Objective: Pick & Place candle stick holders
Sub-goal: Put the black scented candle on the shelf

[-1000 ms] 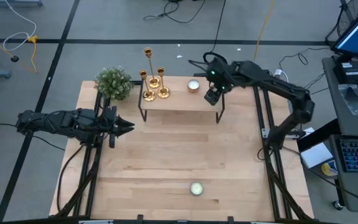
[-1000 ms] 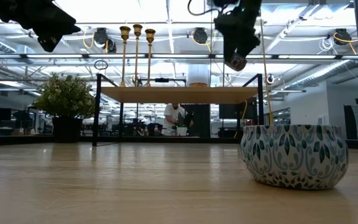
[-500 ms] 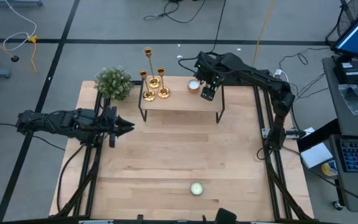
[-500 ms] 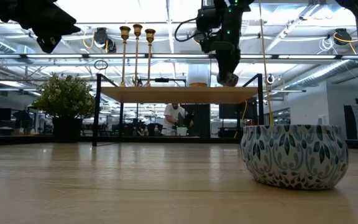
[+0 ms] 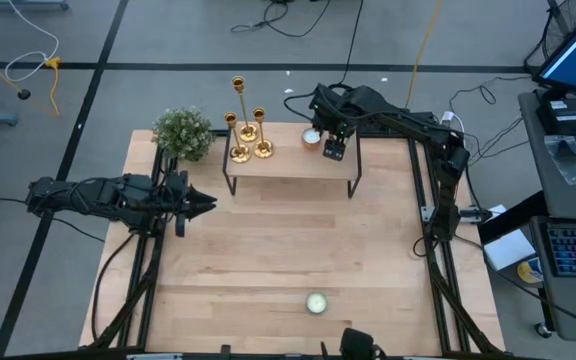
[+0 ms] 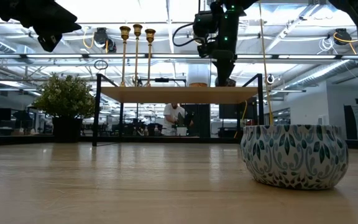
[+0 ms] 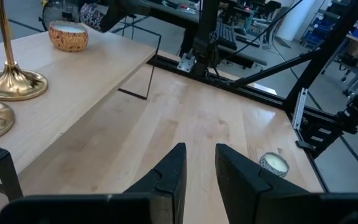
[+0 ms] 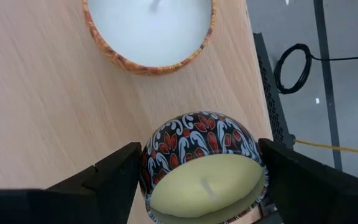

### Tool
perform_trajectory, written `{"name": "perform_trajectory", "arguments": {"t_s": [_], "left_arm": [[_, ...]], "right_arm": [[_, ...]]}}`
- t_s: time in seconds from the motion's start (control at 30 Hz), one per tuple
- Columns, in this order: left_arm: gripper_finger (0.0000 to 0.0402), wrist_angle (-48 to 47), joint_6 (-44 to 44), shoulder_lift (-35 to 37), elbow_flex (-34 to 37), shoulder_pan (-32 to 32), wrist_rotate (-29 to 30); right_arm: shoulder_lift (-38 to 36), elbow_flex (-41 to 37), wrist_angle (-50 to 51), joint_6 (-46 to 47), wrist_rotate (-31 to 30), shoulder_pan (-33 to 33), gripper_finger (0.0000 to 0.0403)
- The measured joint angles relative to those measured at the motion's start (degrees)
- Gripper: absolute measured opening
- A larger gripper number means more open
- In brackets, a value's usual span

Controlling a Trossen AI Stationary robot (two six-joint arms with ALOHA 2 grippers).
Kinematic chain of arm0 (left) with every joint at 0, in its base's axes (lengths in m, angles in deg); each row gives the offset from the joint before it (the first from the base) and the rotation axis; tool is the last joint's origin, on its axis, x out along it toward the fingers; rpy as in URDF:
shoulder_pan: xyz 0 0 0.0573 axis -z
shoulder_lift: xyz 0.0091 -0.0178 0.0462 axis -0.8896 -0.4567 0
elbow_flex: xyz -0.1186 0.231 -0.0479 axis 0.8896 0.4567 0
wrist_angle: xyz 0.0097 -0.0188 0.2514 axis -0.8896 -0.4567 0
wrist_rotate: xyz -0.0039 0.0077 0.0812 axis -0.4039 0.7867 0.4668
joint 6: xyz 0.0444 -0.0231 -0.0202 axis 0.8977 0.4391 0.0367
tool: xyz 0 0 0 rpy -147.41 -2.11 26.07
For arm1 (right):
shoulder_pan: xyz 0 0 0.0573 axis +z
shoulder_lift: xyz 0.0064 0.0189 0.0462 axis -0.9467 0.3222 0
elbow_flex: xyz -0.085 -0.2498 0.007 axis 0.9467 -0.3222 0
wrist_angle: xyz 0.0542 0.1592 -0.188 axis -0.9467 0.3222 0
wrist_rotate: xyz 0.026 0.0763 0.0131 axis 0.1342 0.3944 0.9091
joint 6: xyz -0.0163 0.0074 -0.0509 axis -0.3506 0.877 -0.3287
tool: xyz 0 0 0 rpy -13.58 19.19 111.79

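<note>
The right gripper [image 8: 201, 177], jaws clamped on a patterned candle tin [image 8: 202, 171], sits at the shelf's [image 5: 288, 160] back right corner, beside the edge; left gripper [image 7: 197, 171], jaws narrow, waits over the desk's [image 5: 288, 250] left edge.

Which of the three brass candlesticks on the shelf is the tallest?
The middle candlestick: in the low view its cup stands above those of the left candlestick and the right candlestick, all grouped on the raised wooden shelf.
</note>
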Motion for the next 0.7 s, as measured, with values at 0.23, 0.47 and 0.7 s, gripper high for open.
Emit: {"name": "perform_trajectory", "arguments": {"t_s": [0.23, 0.47, 0.7], "left_arm": [[0.0086, 0.22, -0.01, 0.02, 0.00, 0.00, -0.01], [0.0086, 0.34, 0.34, 0.02, 0.00, 0.00, -0.01], [0.0086, 0.38, 2.54, 0.02, 0.00, 0.01, -1.86]], "right_arm": [[-0.02, -0.49, -0.19, -0.42, 0.02, 0.00, 0.0293], [-0.14, -4.28, -2.02, -1.69, -0.24, 0.00, 0.0297], [-0.13, -4.50, -2.57, -1.92, -0.15, 0.00, 0.0299]]}}
